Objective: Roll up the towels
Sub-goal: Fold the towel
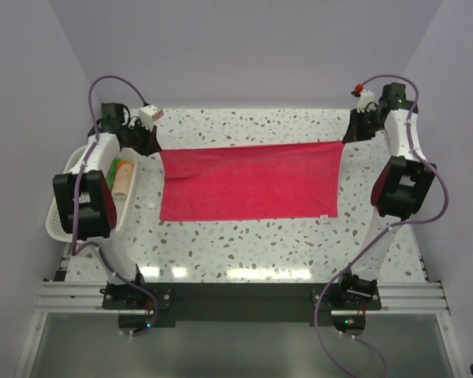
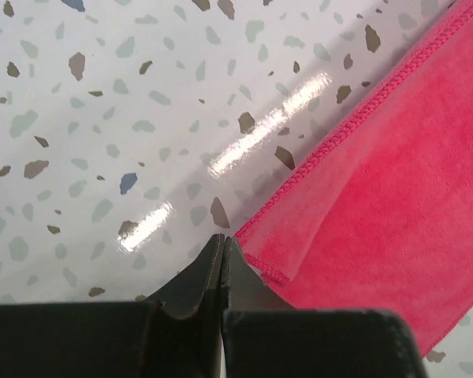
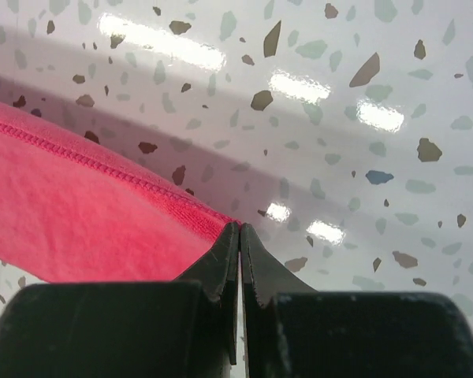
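Lying spread across the middle of the counter [image 1: 244,244], the pink towel [image 1: 252,185] has its long axis running from the left edge toward the right edge, and its far hem looks drawn straight between the two arms. The left claw [image 2: 222,240] is fully closed, its tips meeting at the towel's far-left corner. The right claw [image 3: 239,228] is likewise closed at the far-right corner. In both wrist views the hem runs right up to the tips and is lifted well off the counter, so each claw appears to have its corner pinched. From either claw the cloth stretches inward and toward the near edge. Each arm has its own corner, so neither is the nearer one. A roll would probably begin by carrying the far hem toward the near edge, across the short axis, with both claws moving evenly so the tube does not skew. A basket [image 1: 63,224] at the left edge holds the green towel [image 1: 113,167] and the peach towel [image 1: 126,179].
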